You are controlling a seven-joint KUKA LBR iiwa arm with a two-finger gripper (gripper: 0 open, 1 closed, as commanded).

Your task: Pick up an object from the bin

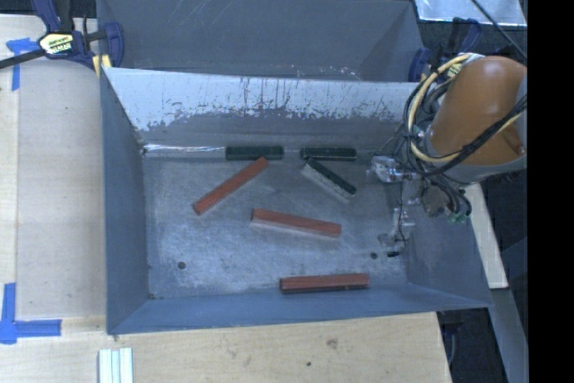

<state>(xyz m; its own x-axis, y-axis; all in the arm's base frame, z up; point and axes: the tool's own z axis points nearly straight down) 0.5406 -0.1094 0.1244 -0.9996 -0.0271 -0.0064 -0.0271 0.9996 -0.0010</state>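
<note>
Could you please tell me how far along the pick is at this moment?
Done: nothing yet; three brown bars and three dark bars all lie on the bin floor. In hand: the gripper hangs low at the bin's right side, near the front brown bar. Left: gripping one bar and lifting it out.

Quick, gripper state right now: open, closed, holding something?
Gripper: cannot be told, open or shut. It hangs by the bin's right wall, apart from the front red-brown bar.

The setting is probably a robotics laboratory or test cell. A grey metal bin [121, 220] sits on a light workbench [54, 193]. A cable-wrapped robot arm [475, 108] reaches into it.
</note>
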